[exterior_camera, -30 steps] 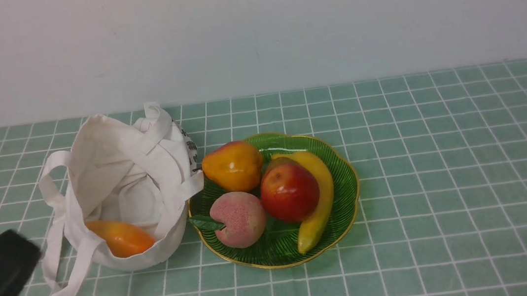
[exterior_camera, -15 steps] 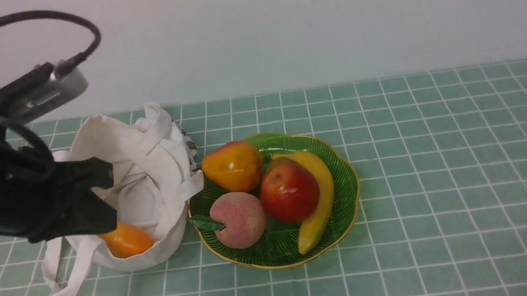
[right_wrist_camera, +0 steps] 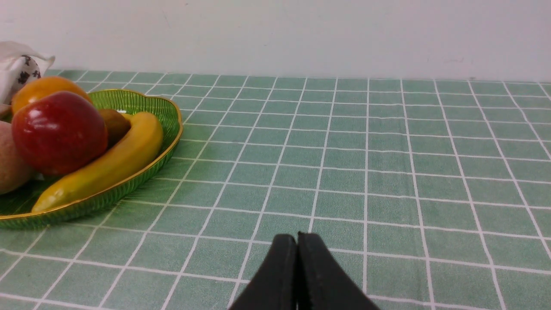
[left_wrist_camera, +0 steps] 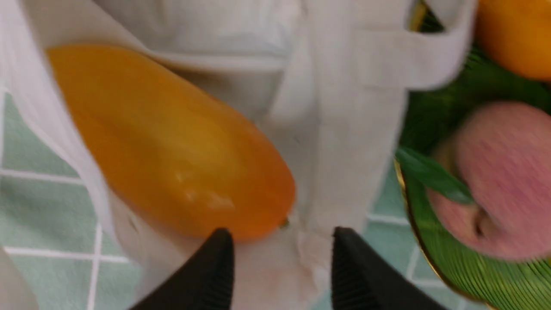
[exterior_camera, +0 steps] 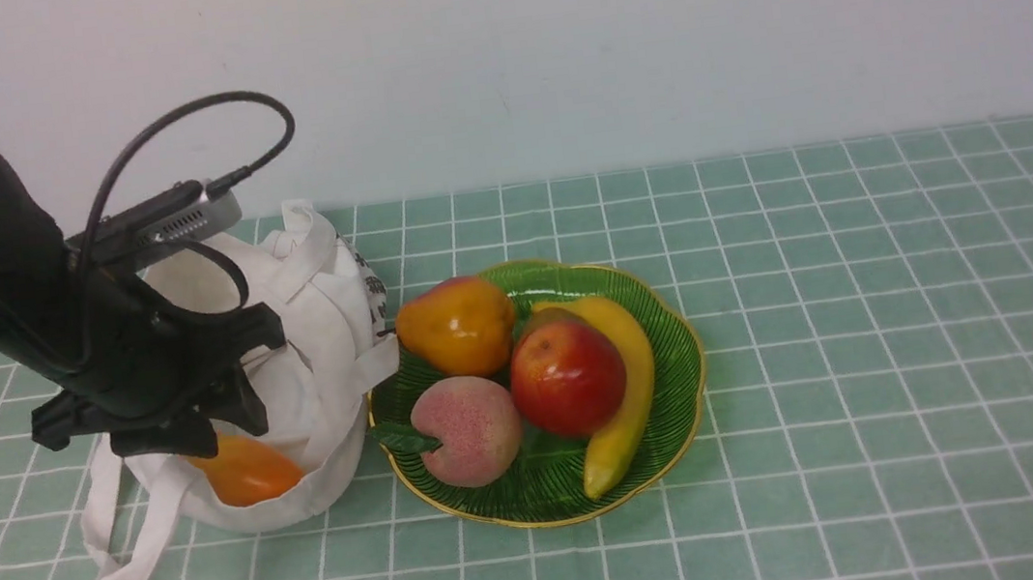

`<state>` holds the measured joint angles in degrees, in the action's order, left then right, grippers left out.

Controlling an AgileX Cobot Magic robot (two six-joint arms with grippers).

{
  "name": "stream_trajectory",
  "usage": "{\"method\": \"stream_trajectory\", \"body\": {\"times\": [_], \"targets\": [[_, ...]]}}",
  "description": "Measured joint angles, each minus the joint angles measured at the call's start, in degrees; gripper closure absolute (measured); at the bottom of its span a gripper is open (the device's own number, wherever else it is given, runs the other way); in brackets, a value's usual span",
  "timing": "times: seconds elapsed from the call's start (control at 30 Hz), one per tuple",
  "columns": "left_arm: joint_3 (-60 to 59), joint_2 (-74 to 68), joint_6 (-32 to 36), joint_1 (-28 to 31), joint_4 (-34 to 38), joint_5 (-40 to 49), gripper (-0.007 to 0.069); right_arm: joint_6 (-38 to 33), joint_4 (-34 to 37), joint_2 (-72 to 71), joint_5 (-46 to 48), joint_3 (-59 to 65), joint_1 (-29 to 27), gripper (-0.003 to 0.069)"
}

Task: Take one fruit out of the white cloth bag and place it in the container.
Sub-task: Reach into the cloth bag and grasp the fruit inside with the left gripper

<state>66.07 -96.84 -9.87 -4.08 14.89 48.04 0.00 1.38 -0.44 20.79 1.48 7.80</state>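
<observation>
Front view: my left gripper, down in the near corner a second ago, has swung in over the mouth of the white cloth bag. On the left wrist view its jaws stand parted with nothing between them, tips just short of the fruit, which lies unmoved inside the bag. The container sits just beside the bag. My right gripper is pressed closed, empty.

orange fruit lies inside white cloth bag, not touching green container.
</observation>
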Motion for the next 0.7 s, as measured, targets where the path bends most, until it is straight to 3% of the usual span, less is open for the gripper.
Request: {"method": "stream_trajectory", "body": {"times": [0.07, 0.27, 0.7], "targets": [[0.07, -1.88, -1.79, 0.0, -0.6, -1.26, 0.0216, 0.0, 0.0, 0.0, 0.0, 0.0, 0.0, 0.0674], [0.35, -4.91, -6.79, 0.0, -1.91, -1.85, 0.0086, 0.0, 0.0, 0.0, 0.0, 0.0, 0.0, 0.0674], [0.43, -7.14, -23.55, -0.02, -11.35, -2.98, 0.0052, 0.0, 0.0, 0.0, 0.0, 0.0, 0.0, 0.0674]]}}
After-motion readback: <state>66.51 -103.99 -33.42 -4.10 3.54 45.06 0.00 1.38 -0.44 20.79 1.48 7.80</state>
